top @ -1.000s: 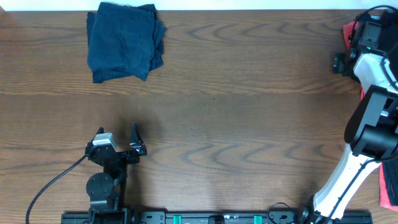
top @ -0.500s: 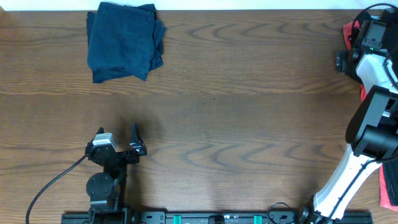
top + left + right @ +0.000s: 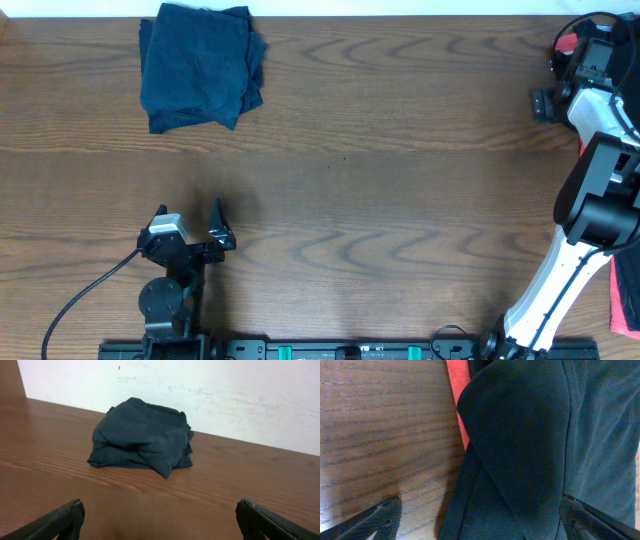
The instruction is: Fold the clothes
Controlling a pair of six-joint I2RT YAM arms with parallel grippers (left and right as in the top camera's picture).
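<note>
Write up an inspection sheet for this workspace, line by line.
Surface: brown wood-grain table, no marks seen.
Job's things: folded dark navy fabric shirt far left; dark fabric garment with coral-red strip under the right gripper, far right.
Clutter: nothing seen.
Grippers: left gripper open, empty, raised above the table; right gripper open over the garment.
Cables: black cable looping from the left arm's base.
Surroundings: white wall behind the table.

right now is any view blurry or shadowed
overhead: even light, sharp grain on the brown wooden table, faint shadow beside the left pincer; left wrist: folded dark navy fabric shirt crisp, pincer fingertips soft at the bottom corners; right wrist: very close, weave of the dark fabric garment with a coral-red strip sharp, shadow on the wood lower left
</note>
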